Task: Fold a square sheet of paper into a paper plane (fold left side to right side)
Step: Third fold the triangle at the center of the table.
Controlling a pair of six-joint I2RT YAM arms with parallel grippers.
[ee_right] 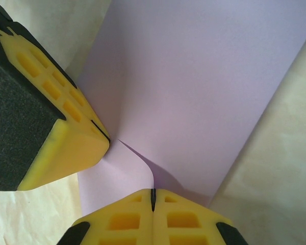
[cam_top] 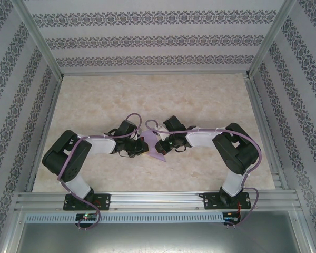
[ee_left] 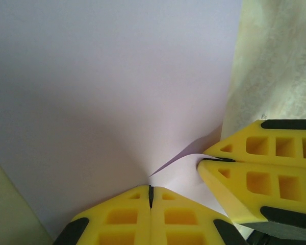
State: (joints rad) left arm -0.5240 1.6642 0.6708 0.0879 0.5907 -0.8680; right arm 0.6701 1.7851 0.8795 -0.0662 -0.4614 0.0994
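The square sheet of paper (cam_top: 154, 146) lies at the middle of the table (cam_top: 147, 95), between the two grippers. The left gripper (cam_top: 138, 150) is at its left side and the right gripper (cam_top: 166, 143) at its right (tips just beside each other), both pinching one raised fold.

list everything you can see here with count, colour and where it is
paper sheet: one, lilac, mid-table between the two grippers
table: one, beige marbled, under the arms
walls: three, white with dark patterned stripes, left, back and right of the table
rail: one, silver metal, along the near edge, carrying both arm bases
left arm: one, black and white with lilac cable, bent inward towards the paper
right arm: one, same colours, bent inward from the other side
left gripper: one, yellow fingers, shut on the paper sheet
right gripper: one, yellow fingers, shut on the paper sheet
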